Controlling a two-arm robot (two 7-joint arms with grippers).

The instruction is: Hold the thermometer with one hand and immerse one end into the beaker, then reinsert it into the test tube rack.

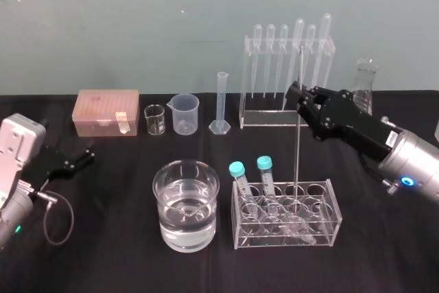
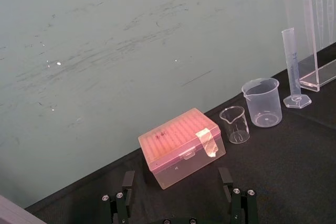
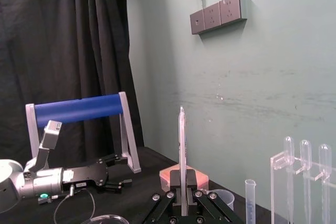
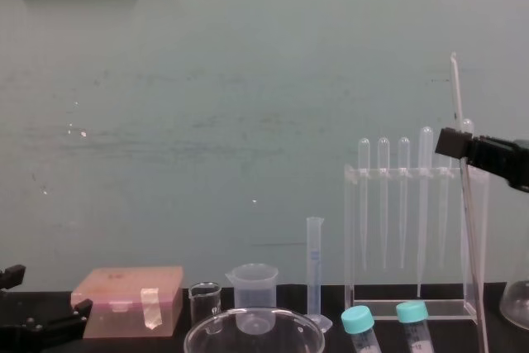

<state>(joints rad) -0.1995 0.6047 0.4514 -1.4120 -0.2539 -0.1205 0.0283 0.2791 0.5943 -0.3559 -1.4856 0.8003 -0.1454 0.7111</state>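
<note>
The wide round glass beaker (image 1: 186, 204) holds clear water. Just beside it, the clear test tube rack (image 1: 285, 228) holds two blue-capped tubes (image 1: 238, 173) and the thin glass thermometer (image 1: 297, 156), standing upright. The right claw (image 1: 297, 96) is clamped high on the thermometer. The left claw (image 1: 88, 154) sits far left over the black tabletop (image 1: 103, 252), fingers apart. Pipettes (image 1: 281, 53) hang at the back.
</note>
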